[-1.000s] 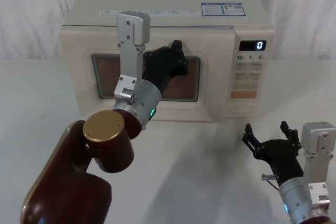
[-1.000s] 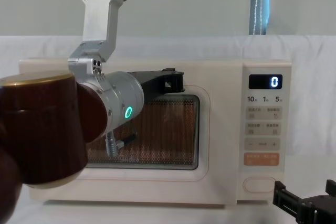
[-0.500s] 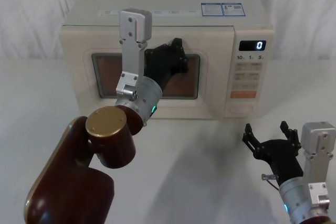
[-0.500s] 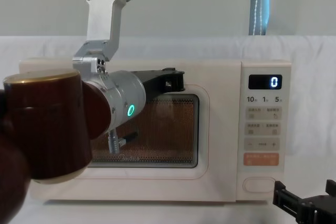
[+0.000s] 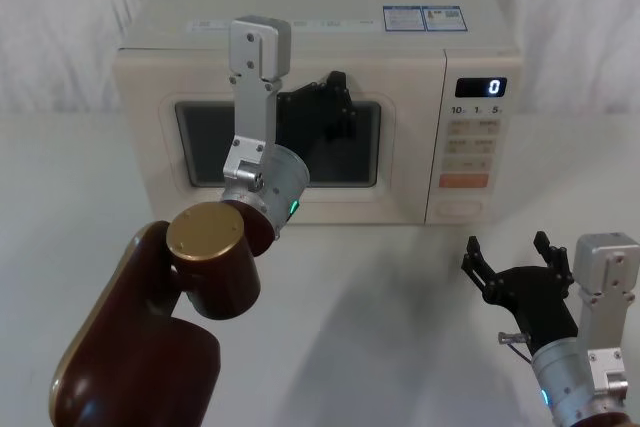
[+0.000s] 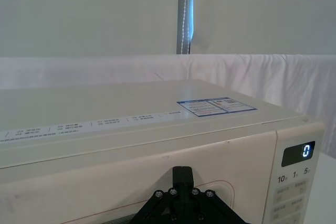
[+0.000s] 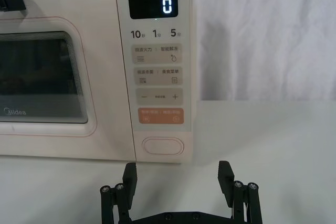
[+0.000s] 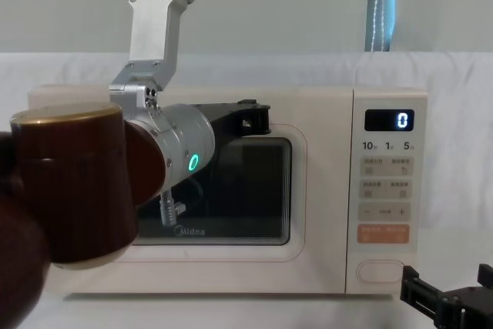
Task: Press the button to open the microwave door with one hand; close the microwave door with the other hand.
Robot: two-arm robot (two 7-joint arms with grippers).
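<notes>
The cream microwave (image 5: 300,37) stands at the back of the table, its display (image 7: 153,6) showing 0. The microwave door (image 8: 308,190) lies flush with the front, and its window is dark. My left gripper (image 5: 335,97) is shut, its fingertips against the door's upper part above the window; the left wrist view shows it (image 6: 182,179) at that edge. The wide cream button (image 7: 163,146) sits at the bottom of the control panel, under the orange key (image 7: 160,116). My right gripper (image 7: 177,174) is open, low above the table, a short way in front of the button and not touching it.
The white table (image 5: 380,287) has free room in front of the microwave. My left arm's brown elbow (image 5: 205,267) fills the lower left and hides part of the door in the chest view. White cloth hangs behind.
The window went from lit orange to dark as the door settled flush. My left arm edged forward against the door. The right gripper stayed put.
</notes>
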